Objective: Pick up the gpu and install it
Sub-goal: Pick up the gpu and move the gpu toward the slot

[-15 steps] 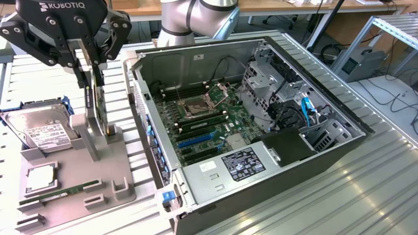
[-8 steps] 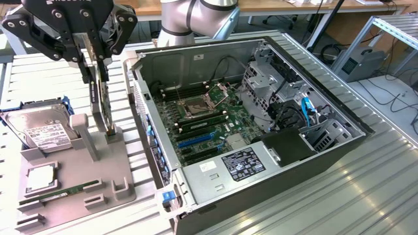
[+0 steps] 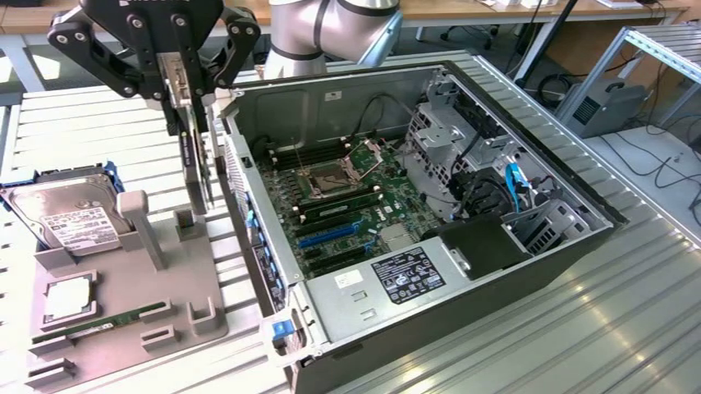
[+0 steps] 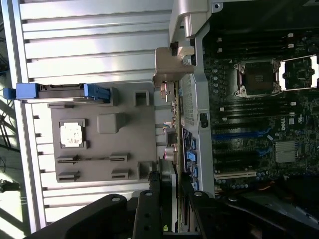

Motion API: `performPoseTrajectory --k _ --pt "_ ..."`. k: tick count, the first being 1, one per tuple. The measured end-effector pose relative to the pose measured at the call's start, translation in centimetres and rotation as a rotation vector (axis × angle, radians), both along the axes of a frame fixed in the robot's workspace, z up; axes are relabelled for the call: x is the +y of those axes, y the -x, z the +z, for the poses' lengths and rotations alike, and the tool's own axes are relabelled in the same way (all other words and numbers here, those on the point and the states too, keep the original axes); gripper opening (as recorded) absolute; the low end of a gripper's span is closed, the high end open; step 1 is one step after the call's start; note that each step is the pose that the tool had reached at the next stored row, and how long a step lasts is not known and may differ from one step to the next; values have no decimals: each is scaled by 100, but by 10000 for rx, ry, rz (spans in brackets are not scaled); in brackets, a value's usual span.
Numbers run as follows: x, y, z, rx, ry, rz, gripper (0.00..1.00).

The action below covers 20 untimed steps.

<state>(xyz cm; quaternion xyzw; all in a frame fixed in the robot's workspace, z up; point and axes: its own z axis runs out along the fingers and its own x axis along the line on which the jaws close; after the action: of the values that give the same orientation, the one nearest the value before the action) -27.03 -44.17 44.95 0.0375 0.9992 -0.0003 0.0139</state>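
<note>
the slatted metal surface (image 3: 613, 328) fills the exterior view. on it, from the centre to the right of the frame, lies the open computer case (image 3: 318, 103), its motherboard (image 3: 350, 213) facing up. at the lower left sits a grey parts tray (image 3: 143, 283). it carries a silver hard drive (image 3: 71, 217) in a blue cradle, a cpu chip (image 3: 68, 300) and a narrow ram stick (image 3: 98, 322).

in the upper left of the frame the pincer (image 3: 186, 94) is clenched on the gpu (image 3: 197, 164). the card hangs edge-on and upright from the fingers, over the gap between the tray and the case's near wall. its lower end is near a slotted post of the tray; whether it touches the post cannot be told. in the wrist view the same card (image 4: 172, 149) runs as a thin strip just beside the case wall, with the pincer (image 4: 168, 194) closed across it.

the card looks light and stiff, yet fragile. a flat board this thin would likely twist or pivot in a narrow grip if its free end were knocked. the bare board edges and the metal end bracket seem the sound places to take hold of it. the contact edge and any raised parts are best left untouched. a firm but modest squeeze should do, since the faces look smooth enough to slip.
</note>
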Motion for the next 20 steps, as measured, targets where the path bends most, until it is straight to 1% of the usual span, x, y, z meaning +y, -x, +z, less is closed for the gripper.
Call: performPoseTrajectory --k 20 --pt "0 -218 0 -1 -1 -1 27"
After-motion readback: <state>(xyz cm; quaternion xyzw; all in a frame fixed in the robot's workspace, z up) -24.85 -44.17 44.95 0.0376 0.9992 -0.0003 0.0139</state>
